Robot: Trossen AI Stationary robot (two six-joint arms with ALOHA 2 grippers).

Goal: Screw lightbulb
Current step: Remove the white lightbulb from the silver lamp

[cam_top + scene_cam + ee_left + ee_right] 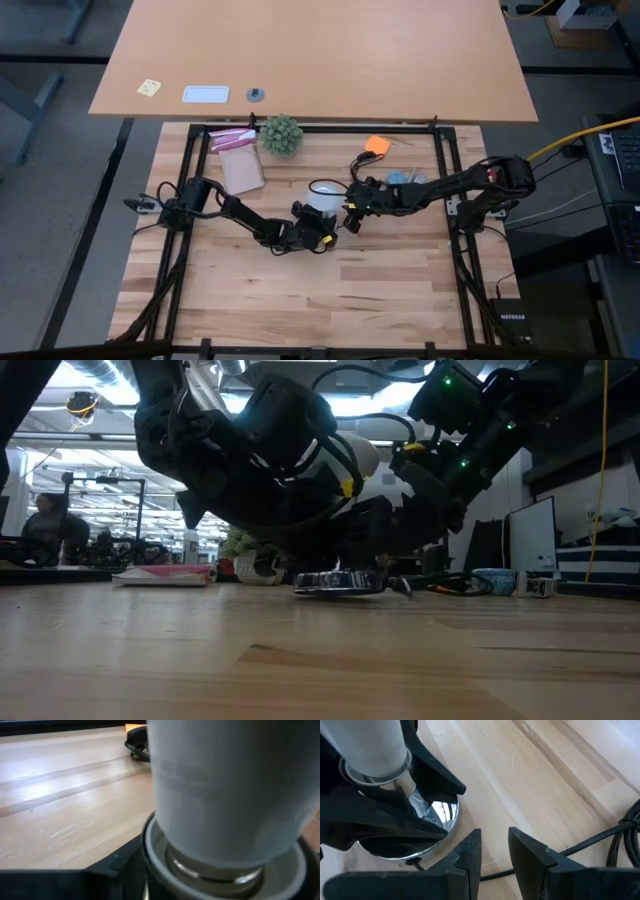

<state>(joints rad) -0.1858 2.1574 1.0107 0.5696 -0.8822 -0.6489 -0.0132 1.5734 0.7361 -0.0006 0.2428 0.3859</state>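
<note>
The lightbulb (370, 745), frosted white, stands upright with its silvery screw end in the round chrome socket (427, 820). The socket rests flat on the wooden table near its middle (322, 192). My left gripper (318, 222) reaches in low from the left and is half open around the socket below the bulb. My right gripper (495, 855) hovers just right of the bulb, slanting down. It is open by a narrow gap, with only the table and the black cord showing between its fingers. The socket's thin black cord (600, 845) runs off beside it. My left gripper has the socket between its two fingers (385, 827), just below the bulb at the white collar (152, 855). The fingers come in nearly level from the table's near left side, low over the wood. The socket stays flat on the table with the bulb upright in it.
A spiky green ball plant (281, 134) and a pink-and-brown packet (238, 160) lie at the far left of the work area. An orange piece (377, 144) and a small blue thing (400, 178) lie at the far right. The near half of the table is bare wood.
</note>
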